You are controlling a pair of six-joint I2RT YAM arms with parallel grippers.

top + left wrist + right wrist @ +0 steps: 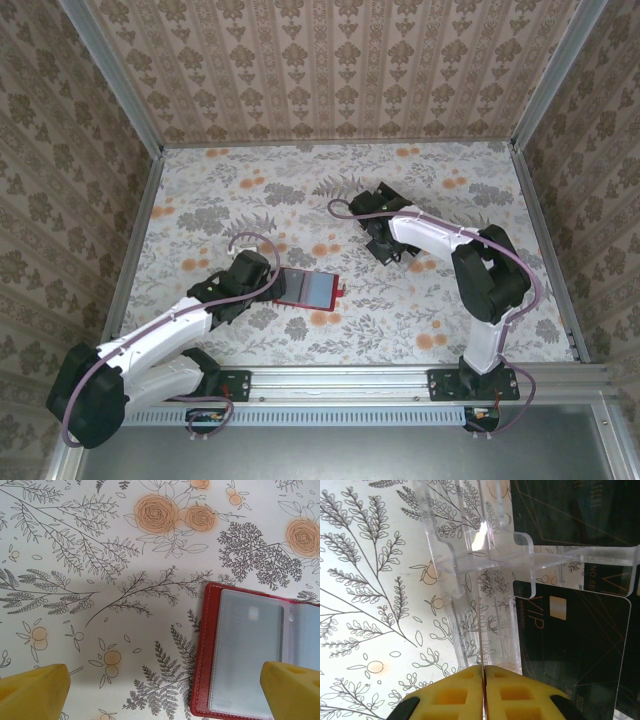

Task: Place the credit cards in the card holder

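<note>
The red card holder (pixel 305 289) lies open on the floral table, its clear inner pockets (pixel 245 655) facing up. My left gripper (pixel 262 284) hovers at its left edge and is open, nothing between the yellow fingers (pixel 35 692); its right finger overlaps the holder. My right gripper (pixel 385 246) is over the clear plastic tray (pixel 485 560). Its yellow pads (pixel 450 695) are shut on a thin card (pixel 482 630) seen edge-on. Black credit cards (pixel 575 645) marked VIP stand in the tray's slots to the right, another (pixel 570 510) behind.
Patterned walls with metal rails (pixel 540 230) enclose the table on three sides. Open floral tabletop (pixel 250 180) stretches behind and left of the holder. The arm bases sit on the near rail (pixel 340 382).
</note>
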